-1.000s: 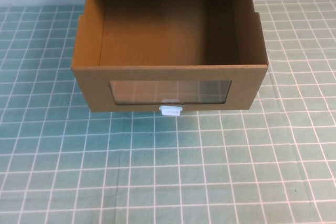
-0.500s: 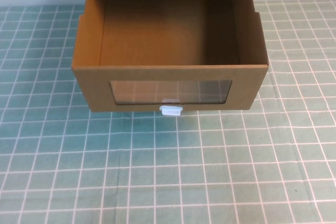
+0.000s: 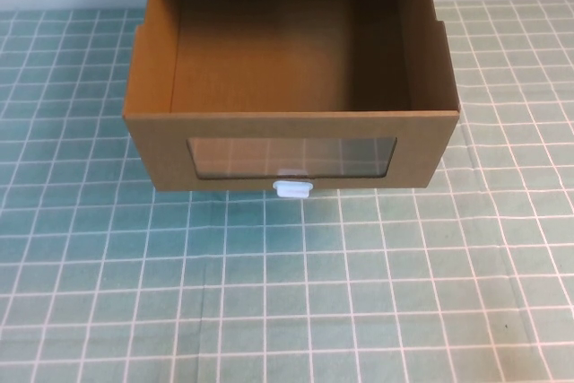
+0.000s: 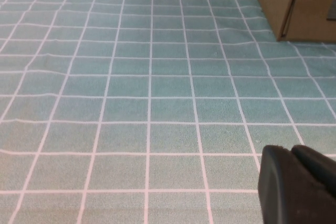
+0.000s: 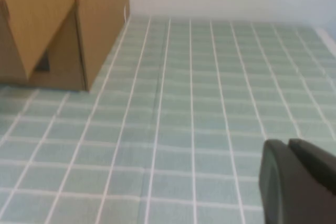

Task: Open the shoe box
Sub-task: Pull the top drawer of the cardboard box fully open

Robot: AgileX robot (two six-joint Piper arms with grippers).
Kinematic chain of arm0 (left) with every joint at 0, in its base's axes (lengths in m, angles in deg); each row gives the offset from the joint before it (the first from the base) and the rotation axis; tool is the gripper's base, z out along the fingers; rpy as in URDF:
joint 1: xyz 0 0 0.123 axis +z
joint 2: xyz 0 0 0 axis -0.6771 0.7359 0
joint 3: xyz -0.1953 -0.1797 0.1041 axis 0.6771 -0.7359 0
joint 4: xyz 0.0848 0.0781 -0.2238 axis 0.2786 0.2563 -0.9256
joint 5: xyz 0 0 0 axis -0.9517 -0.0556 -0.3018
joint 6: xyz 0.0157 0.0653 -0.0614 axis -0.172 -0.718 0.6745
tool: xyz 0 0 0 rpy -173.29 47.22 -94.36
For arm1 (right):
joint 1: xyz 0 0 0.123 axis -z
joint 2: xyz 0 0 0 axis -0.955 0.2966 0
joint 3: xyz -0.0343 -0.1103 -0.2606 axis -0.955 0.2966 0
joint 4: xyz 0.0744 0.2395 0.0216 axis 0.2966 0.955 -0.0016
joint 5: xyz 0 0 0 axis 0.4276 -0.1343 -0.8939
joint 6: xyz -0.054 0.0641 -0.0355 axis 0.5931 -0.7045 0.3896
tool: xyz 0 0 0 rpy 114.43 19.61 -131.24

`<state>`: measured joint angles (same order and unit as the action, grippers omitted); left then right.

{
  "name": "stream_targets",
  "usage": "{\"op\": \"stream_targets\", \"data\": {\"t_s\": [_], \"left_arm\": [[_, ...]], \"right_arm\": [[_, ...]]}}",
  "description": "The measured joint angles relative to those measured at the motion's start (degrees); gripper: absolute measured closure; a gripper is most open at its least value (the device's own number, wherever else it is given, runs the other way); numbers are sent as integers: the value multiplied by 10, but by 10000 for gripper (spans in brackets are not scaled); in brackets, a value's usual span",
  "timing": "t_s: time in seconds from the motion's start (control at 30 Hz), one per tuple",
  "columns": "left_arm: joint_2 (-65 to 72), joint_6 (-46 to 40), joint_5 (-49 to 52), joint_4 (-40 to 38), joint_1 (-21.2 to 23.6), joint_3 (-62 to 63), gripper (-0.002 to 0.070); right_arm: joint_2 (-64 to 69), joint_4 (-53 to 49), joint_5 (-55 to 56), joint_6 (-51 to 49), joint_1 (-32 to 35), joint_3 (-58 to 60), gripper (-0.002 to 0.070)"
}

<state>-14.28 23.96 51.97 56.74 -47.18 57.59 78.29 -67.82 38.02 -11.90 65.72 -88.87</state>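
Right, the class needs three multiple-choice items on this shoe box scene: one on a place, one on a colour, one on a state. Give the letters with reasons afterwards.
1. Where is the white pull tab?
A) low on the drawer front, under the window
B) on the rear wall
C) lying loose, apart

2. The cloth is:
A) plain red
B) green with white grid lines
C) black

3. The drawer is:
A) pushed fully in
B) pulled out, empty
C) pulled out, holding shoes

Answers: A, the tab sits at the front's lower edge; B, the grid covers the cloth; B, the bare cardboard floor shows. The left gripper and right gripper, both shut, hang over cloth, clear of the drawer.
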Motion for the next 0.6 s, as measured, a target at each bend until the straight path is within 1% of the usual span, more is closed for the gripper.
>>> {"op": "stream_targets", "data": {"t_s": [0.13,0.2,0.37,0.6], "left_arm": [[0,0,0,0,0,0,680],[0,0,0,0,0,0,680],[0,0,1,0,0,0,680],[0,0,1,0,0,0,680]], "right_arm": [[-43,13,57,6,0,87,689],[-48,31,66,6,0,108,689],[-48,57,24,7,0,112,689],[-48,61,17,7,0,112,689]]}}
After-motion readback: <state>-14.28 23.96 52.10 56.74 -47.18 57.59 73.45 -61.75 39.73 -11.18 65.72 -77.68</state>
